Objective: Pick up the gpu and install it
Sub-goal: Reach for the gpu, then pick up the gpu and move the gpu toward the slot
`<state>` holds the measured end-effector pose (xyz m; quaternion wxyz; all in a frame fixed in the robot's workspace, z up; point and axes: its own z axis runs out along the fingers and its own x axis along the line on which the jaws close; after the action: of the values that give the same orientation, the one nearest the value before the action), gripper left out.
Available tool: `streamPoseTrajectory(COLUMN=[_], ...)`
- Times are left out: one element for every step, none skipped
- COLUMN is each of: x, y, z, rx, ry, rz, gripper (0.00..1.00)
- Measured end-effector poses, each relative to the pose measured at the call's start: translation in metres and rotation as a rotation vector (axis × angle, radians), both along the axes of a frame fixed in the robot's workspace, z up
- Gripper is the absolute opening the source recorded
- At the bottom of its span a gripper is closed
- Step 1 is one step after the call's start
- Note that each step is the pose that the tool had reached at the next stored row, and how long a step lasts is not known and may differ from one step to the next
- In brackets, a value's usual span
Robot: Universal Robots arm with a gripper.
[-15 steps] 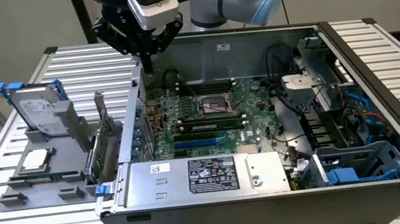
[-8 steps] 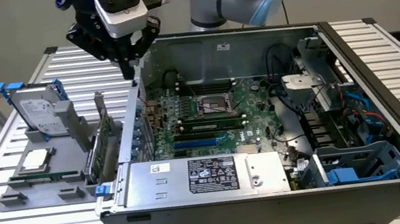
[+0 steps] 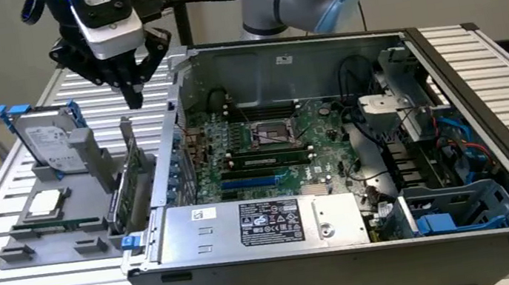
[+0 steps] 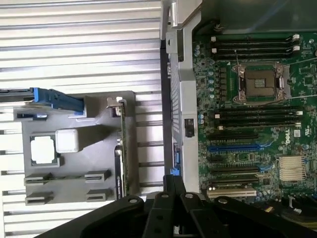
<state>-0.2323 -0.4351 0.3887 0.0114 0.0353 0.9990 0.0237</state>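
Note:
The gpu is a thin dark green card with a grey metal end bracket. It stands on edge in the grey holder, just beside the open computer case. In the wrist view the gpu appears edge-on as a narrow green strip. My gripper hangs well above the card's bracket end, not touching it. Its black fingers come together in a point with nothing between them. In the wrist view the gripper sits over the case's wall, next to the holder.
A silver hard drive with blue rails and a square CPU chip also sit in the holder. Inside the case lie the motherboard, its blue slot, the power supply and cables at the exterior view's right.

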Motion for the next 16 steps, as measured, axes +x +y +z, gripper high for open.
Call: streamPoseTrajectory(x=[-0.005,-0.009,-0.014,-0.018,-0.023,-0.028,-0.032,-0.037,-0.041,-0.046,-0.05,-0.055,-0.059,-0.06,-0.06,-0.06], y=[0.0,0.0,0.0,0.0,0.0,0.0,0.0,0.0,0.0,0.0,0.0,0.0,0.0,0.0,0.0,0.0], z=[-0.0012,-0.0028,-0.0043,-0.0059,-0.0074,-0.009,-0.0107,-0.0122,-0.0139,-0.0155,-0.0171,-0.0185,-0.0193,-0.0195,-0.0194,-0.0195], rx=[-0.0001,-0.0001,-0.0002,-0.0005,-0.0007,-0.0012,-0.0013,-0.0017,-0.0019,-0.0022,-0.0025,-0.0026,-0.0025,-0.0024,-0.0026,-0.0025], ry=[0.0001,0.0,0.0,0.0,0.0,0.0001,0.0,0.0,-0.0001,0.0001,0.0,0.0,0.0,-0.0002,0.0,-0.0001], rz=[0.0,0.0,0.0,0.0,0.0,0.0,0.0,0.0,0.0,0.0,0.0,0.0,0.0,0.0,0.0,0.0], gripper=[0.0,0.0,0.0,0.0,0.0,0.0,0.0,0.0,0.0,0.0,0.0,0.0,0.0,0.0,0.0,0.0])
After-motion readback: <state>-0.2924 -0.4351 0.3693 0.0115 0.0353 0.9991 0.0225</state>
